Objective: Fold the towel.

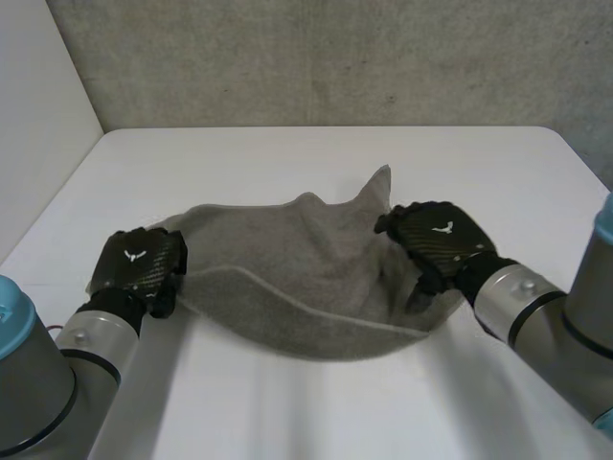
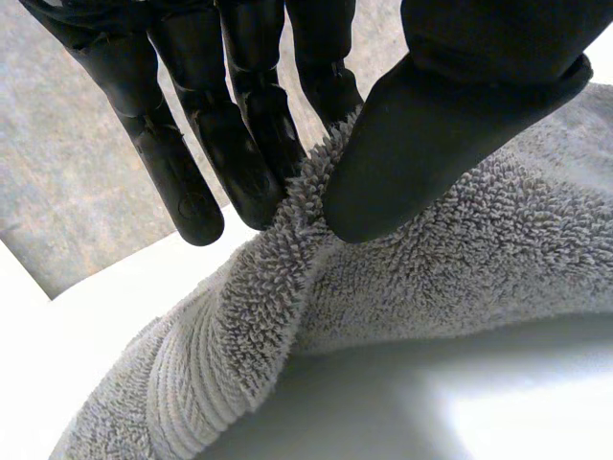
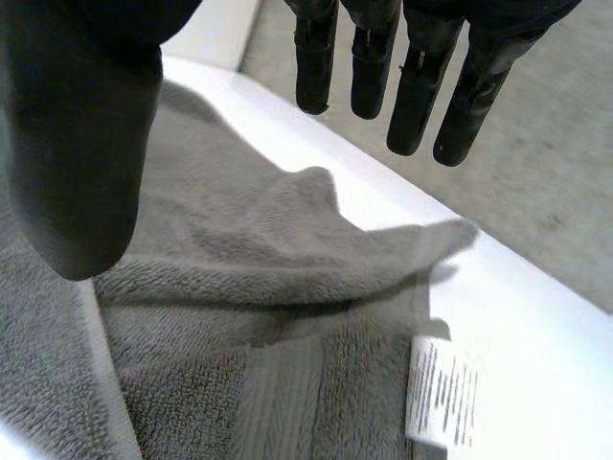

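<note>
Nearest, the grey-jointed left arm [image 1: 57, 355] ends in the black left hand [image 1: 139, 268], whose thumb and fingers pinch the left end of the grey terry towel [image 1: 287, 283]. The towel lies rumpled mid-way across the white table [image 1: 287, 158]. The black right hand [image 1: 441, 240] is over its right end, fingers straight, apart from the thumb.

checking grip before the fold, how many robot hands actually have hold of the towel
1. The left robot hand pinches the towel at its left end between fingers and thumb. The right robot hand is at the right end, fingers straight, gripping nothing.
</note>
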Available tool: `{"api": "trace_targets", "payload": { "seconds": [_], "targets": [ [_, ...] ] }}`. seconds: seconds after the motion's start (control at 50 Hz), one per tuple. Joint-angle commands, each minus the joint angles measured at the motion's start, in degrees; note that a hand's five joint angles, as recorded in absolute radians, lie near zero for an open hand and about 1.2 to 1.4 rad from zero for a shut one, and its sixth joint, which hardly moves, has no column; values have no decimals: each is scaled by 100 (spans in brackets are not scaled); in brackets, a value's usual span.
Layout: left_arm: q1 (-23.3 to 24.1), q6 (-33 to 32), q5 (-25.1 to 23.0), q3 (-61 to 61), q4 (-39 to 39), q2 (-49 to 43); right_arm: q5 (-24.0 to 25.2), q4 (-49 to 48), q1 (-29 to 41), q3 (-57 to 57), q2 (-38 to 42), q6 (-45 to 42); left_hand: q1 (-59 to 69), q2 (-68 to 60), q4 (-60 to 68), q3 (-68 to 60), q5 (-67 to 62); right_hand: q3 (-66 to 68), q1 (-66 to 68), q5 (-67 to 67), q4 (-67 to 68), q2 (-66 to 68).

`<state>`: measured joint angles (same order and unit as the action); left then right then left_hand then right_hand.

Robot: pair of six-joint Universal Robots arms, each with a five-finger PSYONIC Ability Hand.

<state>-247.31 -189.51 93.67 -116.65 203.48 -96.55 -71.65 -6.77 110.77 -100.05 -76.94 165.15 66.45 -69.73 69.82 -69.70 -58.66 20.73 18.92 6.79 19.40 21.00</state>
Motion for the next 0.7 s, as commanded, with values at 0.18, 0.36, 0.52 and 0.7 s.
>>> {"api": "trace_targets", "payload": {
  "seconds": [0.18, 0.36, 0.52, 0.7],
  "targets": [
    [-19, 433, 28, 160, 8, 426, 379, 651, -267, -216, 600, 641, 1355, -1027, 1018, -1030, -1134, 10, 192, 404, 144, -17],
    [-19, 714, 37, 151, -27, 610, 423, 589, -187, -243, 829, 650, 1355, -1027, 1018, -1030, -1134, 281, 463, 675, 414, 254],
    [-10, 723, 19, 151, -27, 681, 397, 107, -170, -76, 1189, 1159, 1355, -1027, 1018, -1030, -1134, 1305, 1487, 1699, 1439, 1278],
    [-19, 732, 28, 160, -27, 821, 327, -8, -3, 197, 1647, 1213, 1355, -1027, 1018, -1030, -1134, 2619, 2801, 3013, 2753, 2592]
  ]
}}
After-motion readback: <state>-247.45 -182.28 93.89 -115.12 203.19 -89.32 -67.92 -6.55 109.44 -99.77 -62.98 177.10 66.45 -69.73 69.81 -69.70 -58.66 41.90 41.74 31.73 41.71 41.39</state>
